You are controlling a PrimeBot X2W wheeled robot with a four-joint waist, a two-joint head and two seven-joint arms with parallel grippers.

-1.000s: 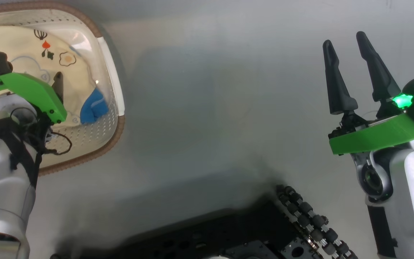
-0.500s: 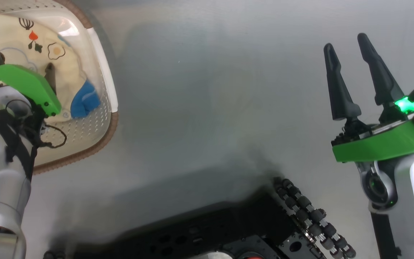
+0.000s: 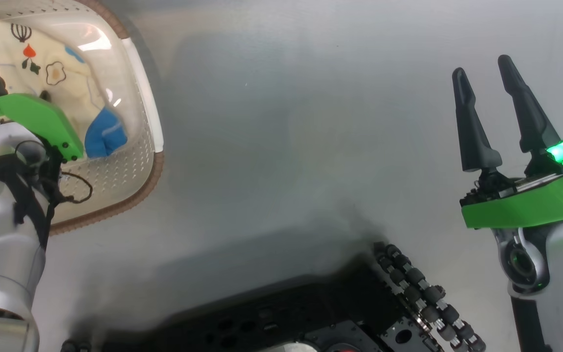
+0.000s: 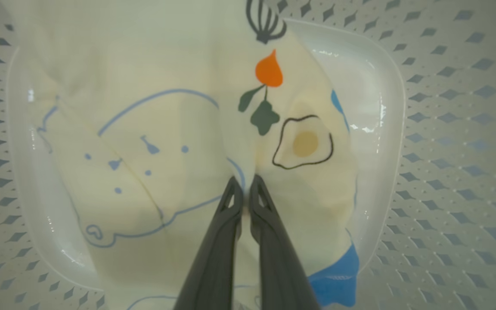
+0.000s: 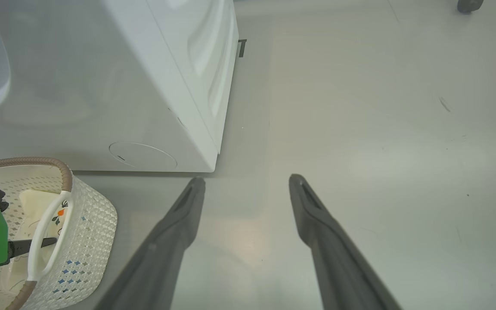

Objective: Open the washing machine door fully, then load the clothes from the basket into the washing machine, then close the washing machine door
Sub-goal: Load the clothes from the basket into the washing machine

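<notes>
Basket rim (image 3: 157,168) and spread right claw (image 3: 482,66) stand well apart.

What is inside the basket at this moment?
The basket holds a pale yellow printed garment and a blue fabric piece; the left gripper is shut on a yellow fold. Anything under the cloth is hidden.

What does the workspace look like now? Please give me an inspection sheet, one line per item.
Surface: smooth grey floor.
Job's things: basket on the floor, holding the clothes, pale yellow with a blue piece; washing machine beside it.
Clutter: nothing seen.
Grippers: left gripper shut, pinching the clothes in the basket; right gripper open, empty, over the floor.
Cables: black cable looped at the left wrist.
Surroundings: robot's black base with rollers.
</notes>
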